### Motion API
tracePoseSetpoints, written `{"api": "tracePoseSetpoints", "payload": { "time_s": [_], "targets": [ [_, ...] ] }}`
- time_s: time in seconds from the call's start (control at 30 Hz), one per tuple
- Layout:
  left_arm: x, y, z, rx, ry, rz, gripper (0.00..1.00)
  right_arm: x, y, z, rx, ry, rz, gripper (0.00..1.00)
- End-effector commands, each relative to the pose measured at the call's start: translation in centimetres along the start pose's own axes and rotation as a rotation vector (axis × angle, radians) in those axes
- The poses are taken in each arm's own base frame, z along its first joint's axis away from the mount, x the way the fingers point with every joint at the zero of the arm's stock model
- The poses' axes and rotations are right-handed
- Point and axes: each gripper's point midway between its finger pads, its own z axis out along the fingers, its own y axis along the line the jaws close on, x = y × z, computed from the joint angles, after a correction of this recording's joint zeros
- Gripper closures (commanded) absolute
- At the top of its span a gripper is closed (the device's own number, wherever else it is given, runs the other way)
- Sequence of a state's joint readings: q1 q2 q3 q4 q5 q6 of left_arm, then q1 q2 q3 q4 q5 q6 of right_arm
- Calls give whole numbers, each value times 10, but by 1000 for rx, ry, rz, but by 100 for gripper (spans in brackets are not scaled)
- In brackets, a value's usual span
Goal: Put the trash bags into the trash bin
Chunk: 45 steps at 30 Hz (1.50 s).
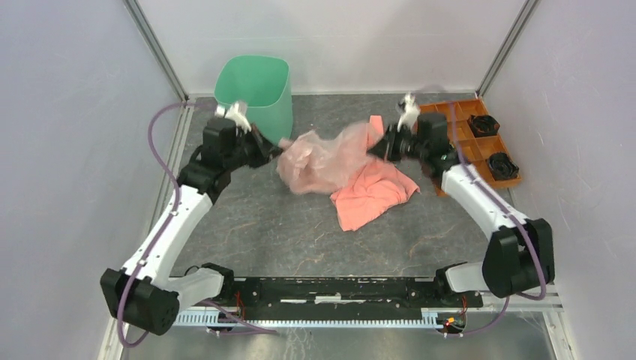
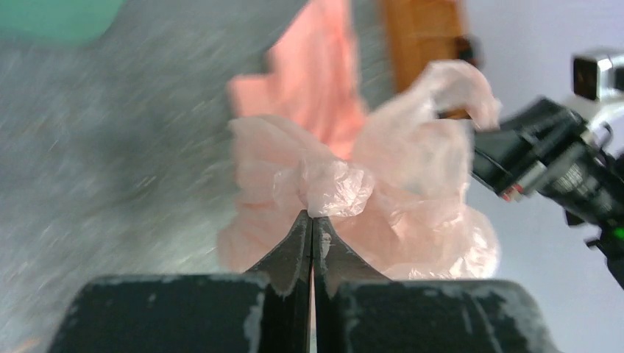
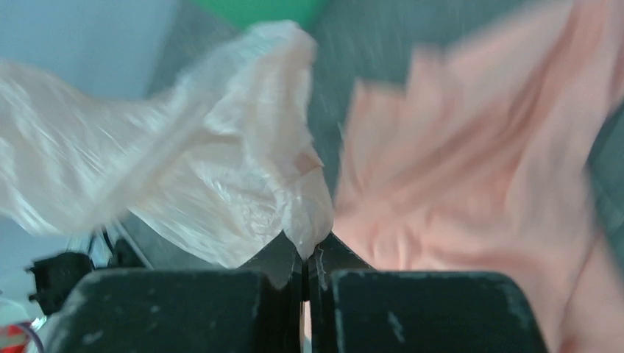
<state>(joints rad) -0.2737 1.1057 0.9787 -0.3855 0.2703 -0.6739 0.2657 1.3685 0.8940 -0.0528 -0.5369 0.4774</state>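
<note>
The thin, translucent pale pink trash bag [image 1: 322, 159] hangs stretched between my two grippers above the grey table. My left gripper [image 1: 274, 148] is shut on the bag's left edge; in the left wrist view its jaws [image 2: 313, 218] pinch a bunched fold of the bag [image 2: 383, 198]. My right gripper [image 1: 377, 145] is shut on the bag's right edge; in the right wrist view its jaws [image 3: 305, 250] clamp a point of the bag [image 3: 221, 176]. The mint-green trash bin [image 1: 256, 94] stands upright at the back left, just behind my left gripper.
A salmon-orange cloth [image 1: 373, 191] lies on the table under and to the right of the bag. An orange compartment tray [image 1: 461, 127] with two black round parts sits at the back right. Enclosure walls close in both sides and the back.
</note>
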Motion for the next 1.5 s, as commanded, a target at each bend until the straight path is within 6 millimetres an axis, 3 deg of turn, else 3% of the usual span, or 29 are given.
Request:
{"api": "tracePoseSetpoints", "payload": {
  "time_s": [0.0, 0.07, 0.1, 0.13, 0.17, 0.2, 0.23, 0.3, 0.33, 0.4, 0.43, 0.47, 0.57, 0.63, 0.7, 0.73, 0.8, 0.83, 0.9, 0.97, 1.0, 1.03, 1.07, 1.1, 1.17, 1.27, 1.33, 1.4, 1.47],
  "targets": [
    [-94, -155, -104, 318, -336, 177, 98, -147, 125, -99, -81, -361, -368, 100],
    [-115, -191, -157, 417, -466, 202, 98, -173, 186, -163, -174, -573, -518, 100],
    [-119, -194, -172, 436, -511, 210, 98, -169, 204, -189, -221, -665, -568, 99],
    [-116, -183, -168, 407, -524, 208, 98, -166, 216, -212, -260, -775, -615, 99],
    [-110, -164, -156, 347, -524, 198, 98, -157, 205, -211, -245, -820, -603, 99],
    [-94, -136, -129, 256, -473, 176, 98, -151, 180, -202, -173, -838, -544, 99],
    [-72, -100, -96, 140, -395, 148, 98, -133, 145, -175, -90, -767, -477, 99],
    [-1, -32, -34, -10, -174, 84, 98, -74, 75, -105, 22, -503, -371, 99],
    [33, -9, -16, -28, -85, 40, 98, -26, 41, -71, 37, -334, -307, 99],
    [72, 10, -3, 24, -32, -41, 98, 39, 29, -41, -82, -163, -190, 99],
    [79, 12, -3, 35, -25, -59, 98, 46, 35, -39, -131, -155, -167, 99],
    [69, 3, -8, 58, -47, -44, 98, 37, 47, -42, -164, -187, -178, 99],
    [8, -58, -35, 126, -112, 85, 98, -47, 89, -71, -137, -345, -290, 99],
    [-49, -129, -75, 268, -208, 182, 98, -117, 141, -108, -169, -475, -396, 99],
    [-96, -198, -141, 464, -353, 247, 98, -167, 200, -161, -245, -633, -499, 99],
    [-112, -220, -175, 540, -436, 269, 98, -177, 221, -188, -272, -705, -539, 99],
    [-126, -222, -209, 547, -554, 271, 98, -178, 241, -226, -314, -843, -586, 99],
    [-127, -206, -206, 477, -575, 249, 98, -172, 235, -231, -313, -893, -580, 99],
    [-95, -133, -142, 221, -471, 181, 98, -144, 186, -190, -232, -842, -483, 99],
    [-26, -47, -73, -10, -260, 115, 98, -73, 106, -97, -128, -546, -341, 99],
    [15, -13, -48, -66, -149, 69, 98, -19, 69, -58, -102, -348, -258, 99],
    [47, 8, -34, -82, -71, 29, 98, 24, 57, -41, -152, -235, -199, 99],
    [69, 15, -29, -52, -24, -1, 98, 44, 59, -38, -208, -209, -172, 99],
    [72, 10, -32, -3, -29, -8, 98, 44, 62, -43, -214, -235, -178, 99],
    [41, -24, -52, 105, -125, 45, 98, -3, 84, -64, -162, -363, -282, 99],
    [-23, -105, -92, 273, -226, 178, 98, -101, 154, -112, -187, -521, -453, 99],
    [-63, -172, -139, 459, -306, 256, 98, -147, 203, -154, -245, -639, -536, 99],
    [-90, -211, -186, 579, -414, 287, 98, -168, 235, -196, -294, -761, -587, 99],
    [-103, -205, -204, 542, -501, 262, 98, -165, 242, -218, -320, -845, -605, 99]
  ]
}}
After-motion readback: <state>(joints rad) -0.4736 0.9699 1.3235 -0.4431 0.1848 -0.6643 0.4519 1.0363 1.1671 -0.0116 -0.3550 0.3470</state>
